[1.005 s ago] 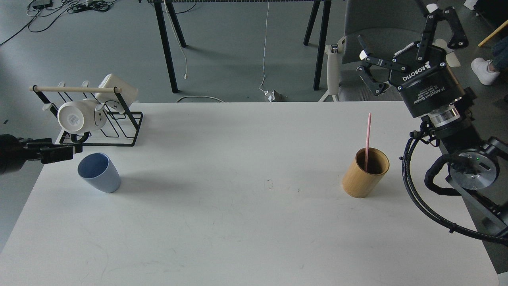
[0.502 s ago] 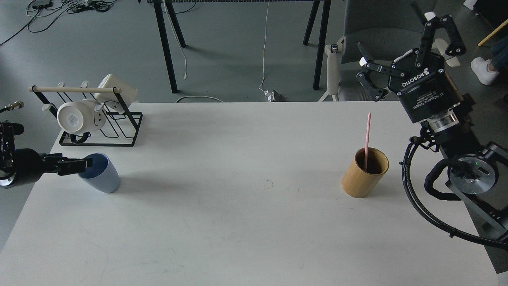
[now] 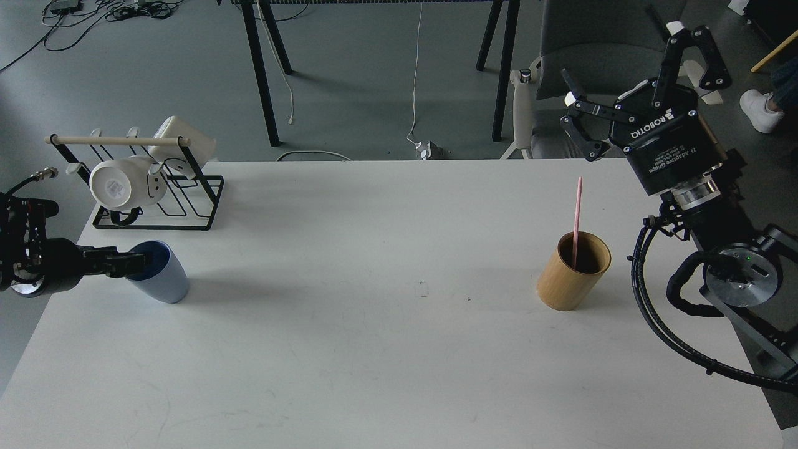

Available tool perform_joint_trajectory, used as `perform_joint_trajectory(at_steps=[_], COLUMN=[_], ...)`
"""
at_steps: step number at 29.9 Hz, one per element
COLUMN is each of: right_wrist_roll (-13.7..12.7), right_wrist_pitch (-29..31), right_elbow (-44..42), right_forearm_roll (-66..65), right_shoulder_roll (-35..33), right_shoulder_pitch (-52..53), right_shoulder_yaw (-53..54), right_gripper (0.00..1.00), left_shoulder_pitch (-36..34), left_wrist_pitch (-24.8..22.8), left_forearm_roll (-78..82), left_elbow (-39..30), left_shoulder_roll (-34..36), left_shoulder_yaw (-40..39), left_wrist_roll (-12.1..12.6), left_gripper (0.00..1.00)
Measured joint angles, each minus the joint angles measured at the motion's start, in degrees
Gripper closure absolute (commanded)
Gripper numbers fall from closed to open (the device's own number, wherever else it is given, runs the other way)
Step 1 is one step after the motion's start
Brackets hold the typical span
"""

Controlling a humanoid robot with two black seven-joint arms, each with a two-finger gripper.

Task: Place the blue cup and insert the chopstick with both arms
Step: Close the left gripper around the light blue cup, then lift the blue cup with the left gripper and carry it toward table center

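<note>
The step in hand looked like the pickup of the blue cup (image 3: 157,273), a smooth, tapered plastic tumbler standing upright near the counter's (image 3: 374,349) left edge, just in front of the black wire mug rack (image 3: 156,187). The left gripper (image 3: 138,262) reached in sideways at the cup's rim; whether its dark fingers had closed I cannot tell. Next it would need a firm hold on the wall for lifting. The thin pink chopstick (image 3: 577,215) stood in the tan bamboo holder (image 3: 573,270), far right. The right gripper (image 3: 636,81) hung above and behind it, jaws spread wide, empty.
</note>
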Motion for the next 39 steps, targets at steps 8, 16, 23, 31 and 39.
perform_joint_trajectory(at_steps=[8, 16, 23, 31, 39], right_wrist_roll=[0.00, 0.00, 0.00, 0.00, 0.00], right_wrist_pitch=[0.00, 0.00, 0.00, -0.27, -0.76], right_elbow=[0.01, 0.11, 0.10, -3.49, -8.61], right_forearm_roll=[0.00, 0.00, 0.00, -0.24, -0.23], right_shoulder_roll=[0.00, 0.09, 0.18, 0.72, 0.06], right_shoulder_pitch=[-0.67, -1.21, -1.22, 0.68, 4.63], right_shoulder_yaw=[-0.08, -0.18, 0.08, 5.08, 6.82], right_gripper=[0.01, 0.01, 0.01, 0.01, 0.01], left_shoulder_pitch=[1.02, 0.96, 0.31, -10.49, -24.19], left_wrist_pitch=[2.93, 5.02, 5.48, 0.60, -8.94], left_forearm_roll=[1.58, 1.65, 1.52, 1.65, 1.16], left_elbow=[-0.04, -0.32, -2.11, -22.10, -17.54], left_shoulder_roll=[0.23, 0.35, 1.03, 5.41, -15.34], left_shoulder_yaw=[0.00, -0.09, -0.19, -0.63, 5.42], left_wrist_roll=[0.00, 0.00, 0.00, 0.00, 0.01], left_gripper=[0.91, 0.97, 0.97, 0.97, 0.96])
